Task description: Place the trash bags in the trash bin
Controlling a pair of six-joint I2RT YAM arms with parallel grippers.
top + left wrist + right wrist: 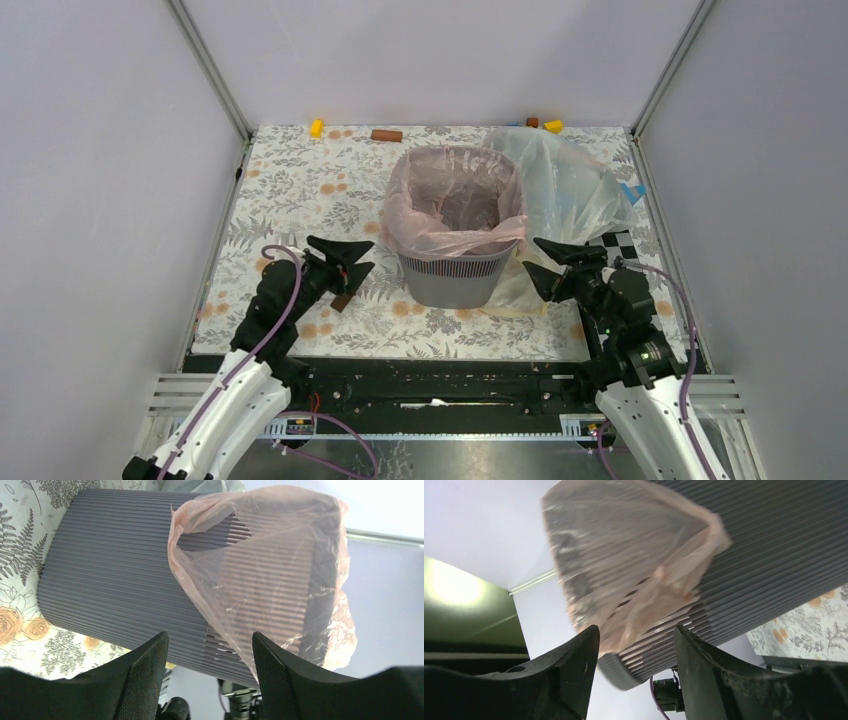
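Observation:
The dark grey mesh trash bin [452,276] stands upright in the middle of the floral mat. The pale pink trash bag [455,200] lines it, with its edge folded out over the rim on all sides. My left gripper [357,258] is open and empty just left of the bin. My right gripper [550,259] is open and empty just right of it. The left wrist view shows the bin wall [110,575] and the pink film [270,570] hanging over it, beyond my fingers [145,675]. The right wrist view shows the bin [774,545] and the bag [634,545].
A bigger clear bag [570,185] lies crumpled behind and right of the bin. Small yellow [316,127], brown [386,135] and orange blocks sit along the far mat edge. A small dark piece [342,301] lies near my left gripper. Grey walls close in both sides.

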